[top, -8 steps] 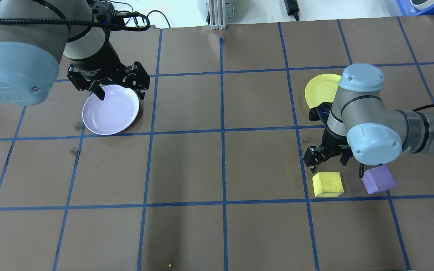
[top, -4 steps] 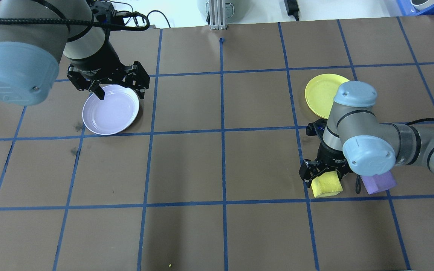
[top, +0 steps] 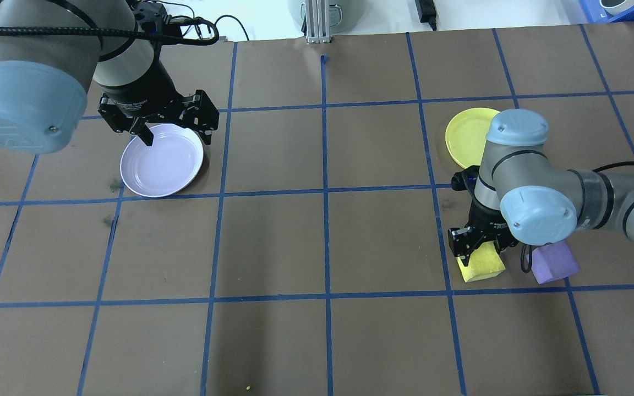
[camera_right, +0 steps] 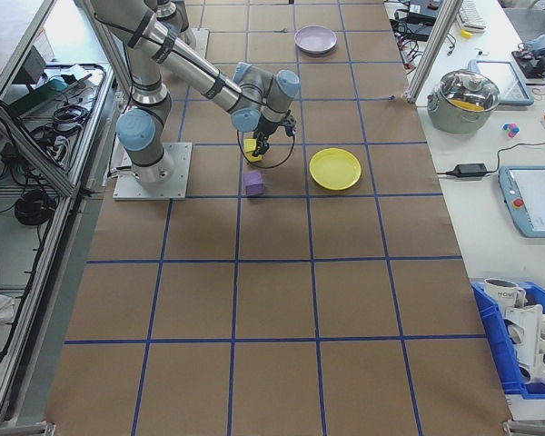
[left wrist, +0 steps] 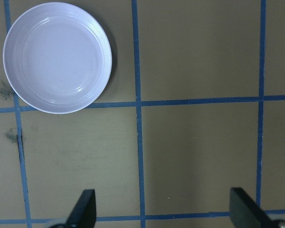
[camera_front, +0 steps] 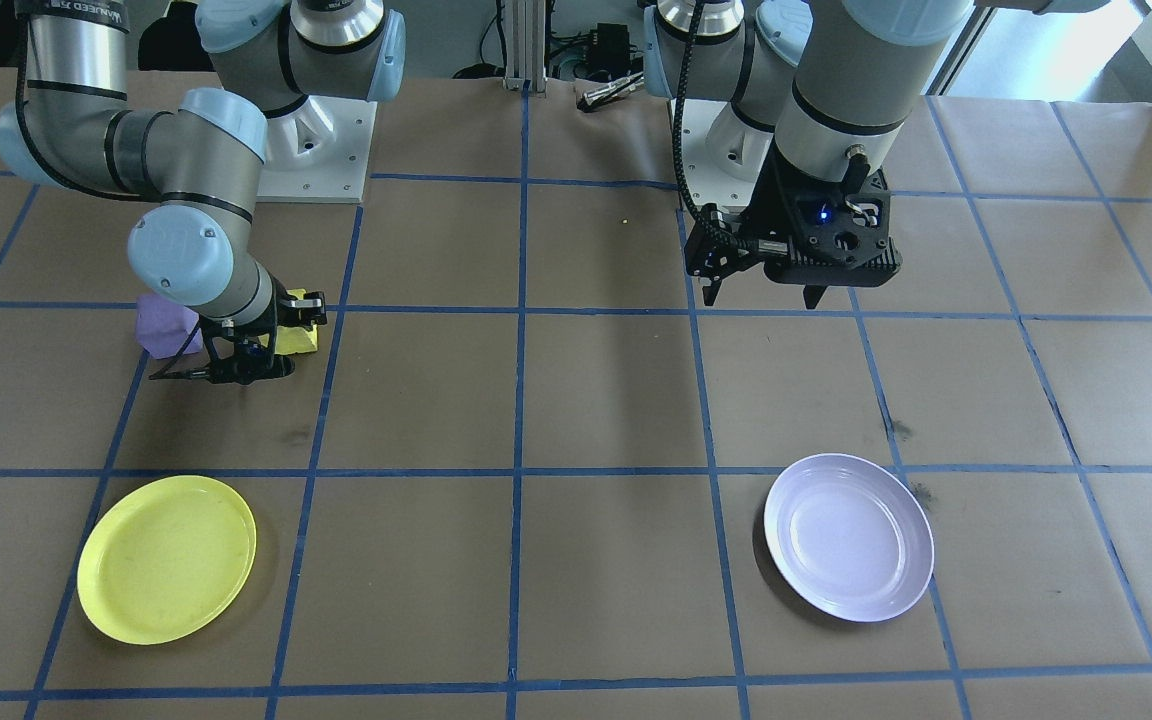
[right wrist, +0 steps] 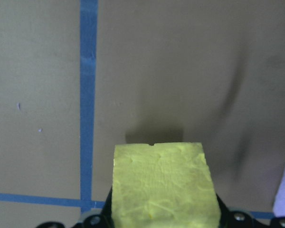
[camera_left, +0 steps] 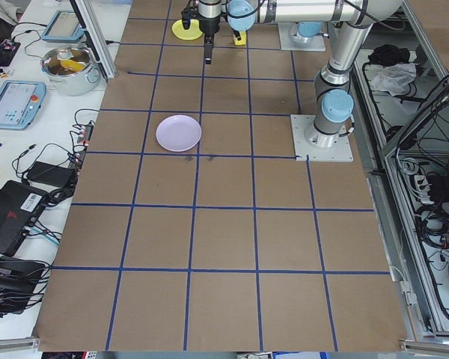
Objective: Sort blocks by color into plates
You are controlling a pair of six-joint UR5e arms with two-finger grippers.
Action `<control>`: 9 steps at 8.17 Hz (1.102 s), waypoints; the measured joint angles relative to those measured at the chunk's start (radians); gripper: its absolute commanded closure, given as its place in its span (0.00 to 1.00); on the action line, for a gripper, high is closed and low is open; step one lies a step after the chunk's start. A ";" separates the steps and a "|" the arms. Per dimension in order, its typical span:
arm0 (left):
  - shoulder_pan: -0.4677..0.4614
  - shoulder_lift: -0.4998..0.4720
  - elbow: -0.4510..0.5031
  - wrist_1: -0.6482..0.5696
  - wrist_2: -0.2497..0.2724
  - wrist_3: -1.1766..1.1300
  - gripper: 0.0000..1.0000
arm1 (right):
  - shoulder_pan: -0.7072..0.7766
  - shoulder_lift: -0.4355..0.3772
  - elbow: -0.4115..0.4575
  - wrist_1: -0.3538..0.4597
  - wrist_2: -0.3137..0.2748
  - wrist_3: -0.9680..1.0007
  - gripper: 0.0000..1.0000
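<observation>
Now, front-facing: right gripper [camera_front: 271, 335] clamped on the yellow block [camera_front: 298, 337]; yellow plate [camera_front: 167, 558] lies nearby, toward the operators' side. Overhead: purple block [top: 555, 262] sits just beside; left gripper [top: 174, 131], jaws apart, hovers by the lavender plate [top: 162, 160]. Right wrist: block looks lifted off the desk [right wrist: 180, 71].

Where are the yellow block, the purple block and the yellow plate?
yellow block [top: 485, 265], overhead view, its top face.
purple block [top: 556, 263], overhead view, its top face.
yellow plate [camera_front: 166, 558], front view, its bare centre.

Overhead behind robot, front camera facing it, both sharing lavender plate [top: 162, 160], wrist views close
</observation>
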 measured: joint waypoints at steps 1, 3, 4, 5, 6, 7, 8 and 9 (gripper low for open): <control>0.000 0.000 0.000 0.000 0.000 0.000 0.00 | -0.001 0.003 -0.073 0.047 -0.006 0.003 0.88; 0.000 -0.001 0.000 0.001 0.000 0.000 0.00 | -0.006 0.068 -0.291 0.164 -0.009 0.006 0.86; 0.000 -0.001 0.000 0.001 0.000 0.000 0.00 | -0.018 0.120 -0.388 0.188 -0.008 0.007 0.84; 0.000 -0.001 0.000 0.001 0.000 0.000 0.00 | -0.048 0.176 -0.473 0.191 -0.001 0.006 0.82; 0.000 -0.001 0.000 0.001 0.000 0.000 0.00 | -0.082 0.236 -0.545 0.174 0.015 0.007 0.82; 0.000 -0.001 0.000 0.001 0.000 0.000 0.00 | -0.102 0.300 -0.601 0.151 0.035 0.009 0.82; 0.000 -0.001 0.000 0.001 0.000 0.000 0.00 | -0.111 0.358 -0.644 0.121 0.048 0.021 0.78; 0.000 -0.001 0.000 0.002 0.000 0.000 0.00 | -0.114 0.394 -0.672 0.101 0.054 0.030 0.23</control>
